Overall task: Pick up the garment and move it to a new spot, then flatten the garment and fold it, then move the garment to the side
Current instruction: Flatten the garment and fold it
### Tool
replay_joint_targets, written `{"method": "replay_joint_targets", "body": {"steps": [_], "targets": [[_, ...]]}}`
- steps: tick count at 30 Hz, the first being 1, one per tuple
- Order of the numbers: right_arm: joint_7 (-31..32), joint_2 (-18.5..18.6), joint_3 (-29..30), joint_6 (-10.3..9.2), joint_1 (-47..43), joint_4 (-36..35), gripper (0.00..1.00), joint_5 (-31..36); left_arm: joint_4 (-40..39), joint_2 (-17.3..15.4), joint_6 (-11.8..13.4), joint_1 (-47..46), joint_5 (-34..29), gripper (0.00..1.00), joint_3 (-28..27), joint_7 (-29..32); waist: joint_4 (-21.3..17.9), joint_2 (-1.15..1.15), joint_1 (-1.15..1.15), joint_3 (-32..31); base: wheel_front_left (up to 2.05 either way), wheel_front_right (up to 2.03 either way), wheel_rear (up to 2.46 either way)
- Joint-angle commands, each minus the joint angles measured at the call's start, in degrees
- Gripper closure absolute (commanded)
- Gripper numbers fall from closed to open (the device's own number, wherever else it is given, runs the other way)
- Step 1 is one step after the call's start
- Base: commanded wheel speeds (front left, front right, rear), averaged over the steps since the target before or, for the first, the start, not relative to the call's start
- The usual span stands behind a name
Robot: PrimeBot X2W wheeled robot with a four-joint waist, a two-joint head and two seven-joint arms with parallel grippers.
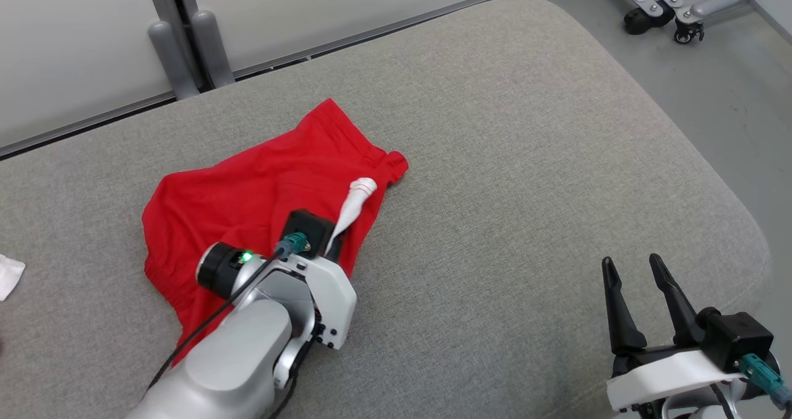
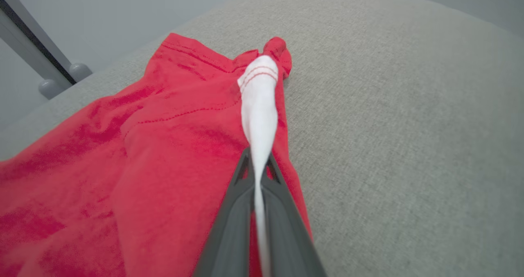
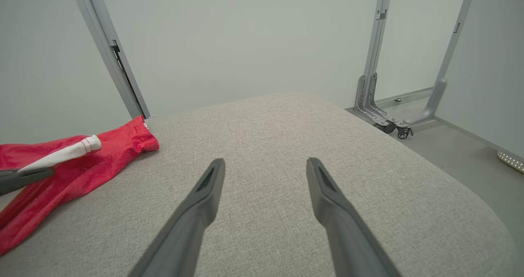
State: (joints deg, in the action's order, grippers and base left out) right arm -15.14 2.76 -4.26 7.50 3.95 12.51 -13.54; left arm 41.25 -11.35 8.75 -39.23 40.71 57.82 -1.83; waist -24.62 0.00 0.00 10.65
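Garment (image 1: 247, 190), red and rumpled, lies on the left half of a grey cushion (image 1: 526, 159), one pointed corner toward the back edge and a bunched hem corner at its right end. Off to its left, at the edge of the head view, is a white scrap (image 1: 9, 275). The left arm reaches over the garment's near part from below. The left gripper (image 2: 256, 162) has its jaws clenched on the garment's white side stripe. The cloth is squeezed thin between the two dark fingers (image 2: 229, 228). From there the stripe runs away from the jaws and widens to a hem with two thin red stitch lines, which ends near the garment's bunched right corner. Whether the white hem rests on the red cloth I cannot tell. The garment itself is gripped by its white stripe. Right of it the cushion is bare grey weave out to its rounded corner. The right gripper (image 1: 632, 270) is well apart from the garment at the lower right. Its jaws are spread wide with nothing between them and point across the cushion. Beyond the far right corner, a grey frame on casters (image 1: 680, 17) stands on the floor.
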Motion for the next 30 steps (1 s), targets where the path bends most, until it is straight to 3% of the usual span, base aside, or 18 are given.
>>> {"method": "replay_joint_targets", "body": {"steps": [1,6,11,12,13,14,20,24,26,30], "targets": [[0.00,0.25,0.33,-0.02,-0.47,0.08,0.00,0.39,-1.63,-0.17,-0.50,1.04,0.32,1.00,0.10,-0.41,0.28,0.00,0.00,-0.32,0.00,0.00,0.00],[0.00,0.25,1.00,-0.02,-1.04,-0.03,0.00,1.09,-10.14,0.11,-1.76,4.44,-0.68,1.00,3.65,1.09,1.40,0.00,0.00,-0.91,0.00,0.00,0.00],[0.00,0.26,0.67,-0.02,-0.46,0.15,0.00,1.04,-13.91,3.41,-3.55,8.11,0.17,1.00,6.69,0.70,1.81,0.00,0.00,-0.84,0.00,0.00,0.00],[0.00,0.26,0.63,-0.02,-0.35,0.13,0.00,1.02,-13.38,3.76,-3.80,8.22,-0.14,0.85,6.90,-0.19,1.89,0.00,0.00,-0.77,0.00,0.00,0.00],[0.00,0.25,0.43,-0.02,-0.24,0.12,0.00,1.04,-12.57,4.14,-4.20,8.26,-0.46,0.18,7.06,-1.53,1.94,0.00,0.00,-0.70,0.00,0.00,0.00],[0.00,0.25,0.31,-0.02,-0.09,0.26,0.00,1.03,-11.35,4.53,-4.27,8.75,-0.46,0.00,7.16,-2.52,1.94,0.00,0.00,-0.66,0.00,0.00,0.00],[0.00,0.25,0.45,-0.02,-0.51,0.58,0.00,0.86,-9.35,6.51,-10.30,10.44,2.12,0.00,7.19,-8.46,2.40,0.00,0.00,-0.92,0.00,0.00,0.00],[0.00,0.28,1.01,-0.02,-1.11,0.44,0.00,1.51,-13.90,5.76,-13.69,13.76,7.90,0.00,2.82,-11.61,3.21,0.00,0.00,-1.63,0.00,0.00,0.00],[0.00,0.27,1.58,-0.02,-1.36,0.02,0.00,2.20,-16.79,3.53,-12.98,15.59,8.57,0.00,0.02,-12.63,3.95,0.00,0.00,-2.26,0.00,0.00,0.00],[-0.01,0.26,3.29,-0.02,-2.25,-0.88,0.00,4.29,-24.38,-0.73,-8.48,20.86,5.84,0.00,-6.76,-13.37,6.21,0.00,0.00,-3.94,0.00,0.00,0.00]]}}
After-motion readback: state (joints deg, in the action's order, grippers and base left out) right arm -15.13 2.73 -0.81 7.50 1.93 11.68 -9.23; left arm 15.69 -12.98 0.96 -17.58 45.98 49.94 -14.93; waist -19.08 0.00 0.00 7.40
